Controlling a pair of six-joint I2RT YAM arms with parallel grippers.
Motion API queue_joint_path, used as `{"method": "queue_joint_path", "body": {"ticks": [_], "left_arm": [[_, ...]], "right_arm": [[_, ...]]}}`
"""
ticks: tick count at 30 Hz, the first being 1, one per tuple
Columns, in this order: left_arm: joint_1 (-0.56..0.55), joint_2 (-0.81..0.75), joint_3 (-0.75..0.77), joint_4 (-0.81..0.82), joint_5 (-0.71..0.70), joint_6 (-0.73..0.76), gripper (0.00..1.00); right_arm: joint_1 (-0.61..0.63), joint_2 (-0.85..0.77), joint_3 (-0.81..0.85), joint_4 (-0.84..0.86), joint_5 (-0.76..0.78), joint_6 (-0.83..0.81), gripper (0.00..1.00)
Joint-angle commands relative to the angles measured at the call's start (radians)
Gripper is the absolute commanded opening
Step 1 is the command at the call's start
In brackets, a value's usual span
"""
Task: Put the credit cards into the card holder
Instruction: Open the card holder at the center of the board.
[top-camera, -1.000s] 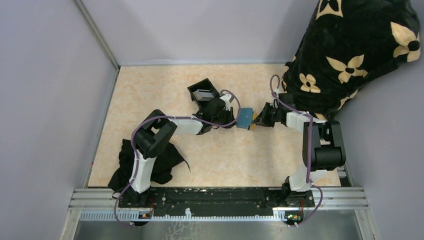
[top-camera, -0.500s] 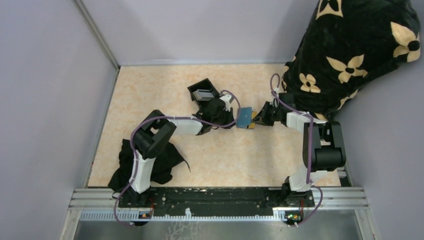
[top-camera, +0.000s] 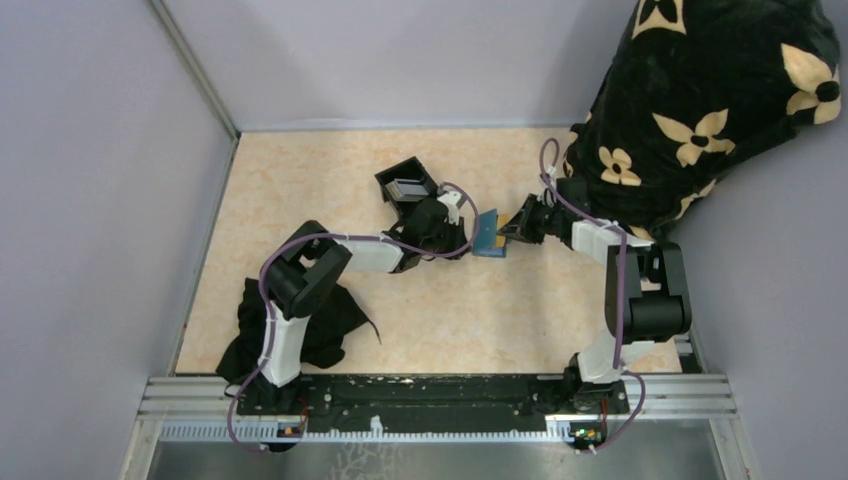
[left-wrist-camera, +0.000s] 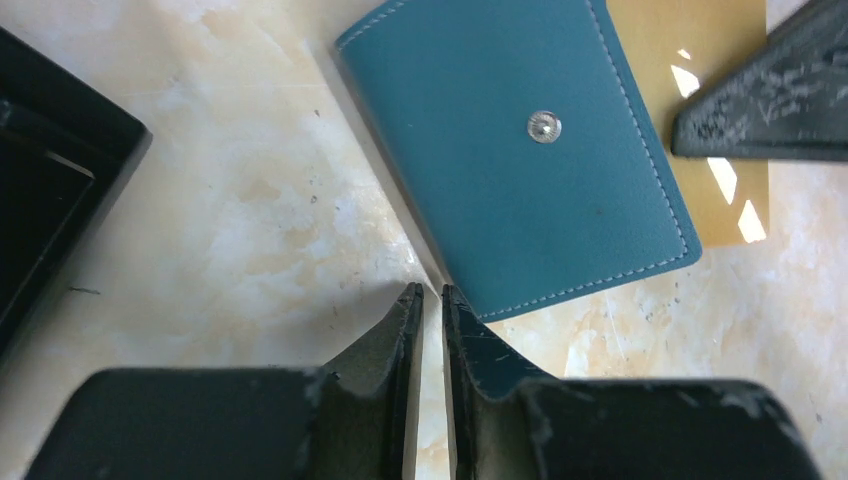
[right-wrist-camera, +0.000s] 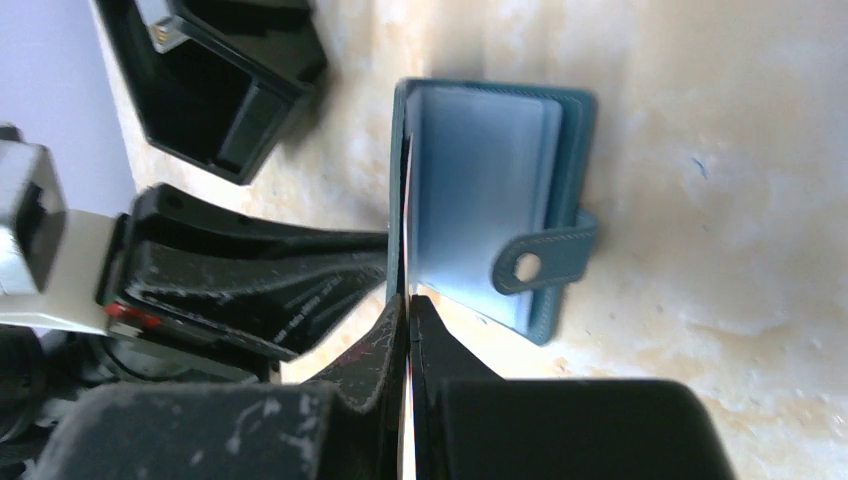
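The card holder (top-camera: 487, 236) sits mid-table between the two grippers. From the right wrist we see it open, its teal cover tipped up nearly on edge, pale blue pockets and the snap strap facing that camera. From the left wrist only the cover's outer face shows, its top cut off by the frame.

The tan-yellow credit card (left-wrist-camera: 655, 45) is against the inside of that cover. The holder and a dark finger hide most of it, so we cannot tell how far it has entered a pocket. The right gripper (right-wrist-camera: 407, 300) is clamped tight on this card, which shows there only as a thin pale edge.

The left gripper (left-wrist-camera: 431, 292) has its fingers a narrow slit apart, with only table between them. Its tips are at the holder's near corner, and we cannot make out whether they touch.

Behind the left gripper stands the black tray (top-camera: 386, 180) holding a grey object too small to identify. A black cloth (top-camera: 320, 325) lies by the left arm's base, and a flower-patterned blanket (top-camera: 700, 110) fills the far right corner.
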Motion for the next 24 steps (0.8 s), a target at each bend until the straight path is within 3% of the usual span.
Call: {"method": "queue_joint_path", "body": {"ticks": [1, 24], "left_arm": [[-0.015, 0.003, -0.070, -0.059, 0.062, 0.014, 0.19], [-0.042, -0.092, -0.242, -0.053, 0.036, -0.018, 0.21]], "right_arm": [[0.036, -0.007, 0.077, 0.048, -0.024, -0.002, 0.00], [0.200, 0.054, 0.149, -0.022, 0.078, -0.068, 0.00]]}}
